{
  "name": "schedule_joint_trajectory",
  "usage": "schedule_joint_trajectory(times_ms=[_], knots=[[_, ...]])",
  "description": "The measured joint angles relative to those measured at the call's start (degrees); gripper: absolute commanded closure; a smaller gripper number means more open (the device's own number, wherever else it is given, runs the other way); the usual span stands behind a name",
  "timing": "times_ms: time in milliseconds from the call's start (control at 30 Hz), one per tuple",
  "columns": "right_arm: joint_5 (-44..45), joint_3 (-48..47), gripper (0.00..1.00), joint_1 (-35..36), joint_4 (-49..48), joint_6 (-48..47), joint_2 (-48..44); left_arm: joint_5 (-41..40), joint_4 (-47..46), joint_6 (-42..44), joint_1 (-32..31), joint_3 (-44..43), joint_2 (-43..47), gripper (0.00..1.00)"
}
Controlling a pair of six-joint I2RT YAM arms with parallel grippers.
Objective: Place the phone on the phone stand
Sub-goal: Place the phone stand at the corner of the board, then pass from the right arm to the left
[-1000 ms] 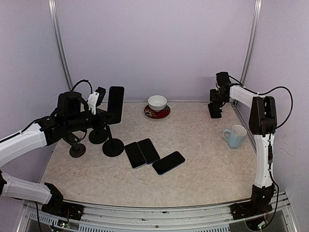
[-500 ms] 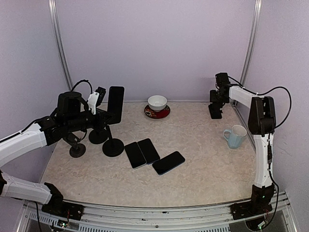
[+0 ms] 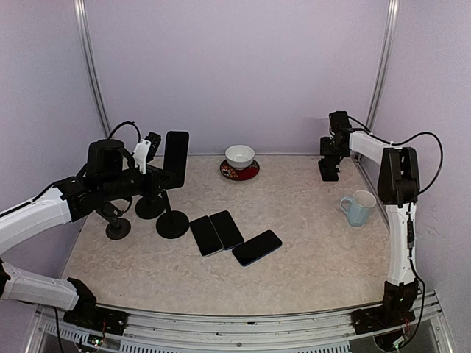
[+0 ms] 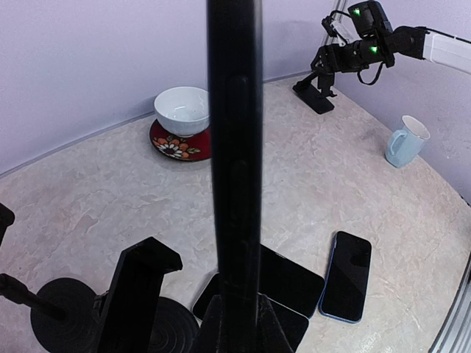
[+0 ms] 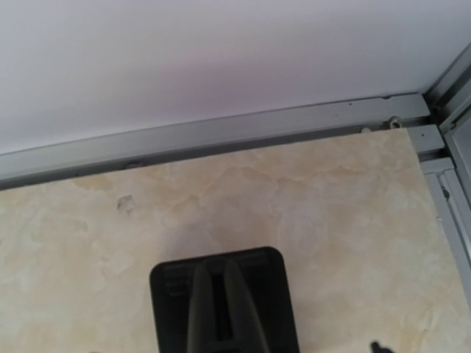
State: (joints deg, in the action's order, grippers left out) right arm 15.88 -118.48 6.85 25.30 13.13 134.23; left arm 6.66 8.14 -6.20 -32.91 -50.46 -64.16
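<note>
Over the desk's (image 3: pixel 309 250) left side, the left arm's fingers (image 4: pixel 234 327) are clamped tight on a black phone (image 3: pixel 176 156), which they hold upright and clear of the surface. In the wrist view the phone shows edge-on, a dark vertical bar. Below it stands a phone stand (image 3: pixel 172 223) with a round base and a thin post; its cradle (image 4: pixel 140 283) sits just left of the phone's lower end in the wrist view, and whether the two touch cannot be told. Two more round-based stands (image 3: pixel 149 208) (image 3: pixel 118 229) are grouped close by to the left.

Three other phones lie flat near the desk's middle — two side by side (image 3: pixel 206 235) (image 3: pixel 227 229), the third (image 3: pixel 257 248) angled just to their right. A white bowl (image 3: pixel 240 155) rests on a red patterned saucer (image 3: pixel 240 172) by the back wall.

At the far right corner, the right arm's fingers (image 3: pixel 330 154) are open around the top of a small black stand with a square base (image 5: pixel 221 298) — whether they touch it cannot be told from any view. A pale blue mug (image 3: pixel 358 207) stands near the right edge, well apart from the phones.
</note>
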Motion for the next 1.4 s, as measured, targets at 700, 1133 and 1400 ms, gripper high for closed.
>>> schedule_joint_trajectory(times_ms=[700, 1133, 1400], knots=[[-1.5, -1.6, 0.0, -0.4, -0.4, -1.6, 0.8, 0.0, 0.0, 0.0, 0.3, 0.0, 0.0, 1.0], [-4.0, 23.6, 0.0, 3.7, 1.3, 1.6, -31.2, 0.0, 0.0, 0.0, 0.8, 0.0, 0.0, 1.0], [-8.9, 37.0, 0.0, 8.7, 1.4, 6.6, -50.8, -0.2, 0.0, 0.1, 0.9, 0.0, 0.0, 1.0]])
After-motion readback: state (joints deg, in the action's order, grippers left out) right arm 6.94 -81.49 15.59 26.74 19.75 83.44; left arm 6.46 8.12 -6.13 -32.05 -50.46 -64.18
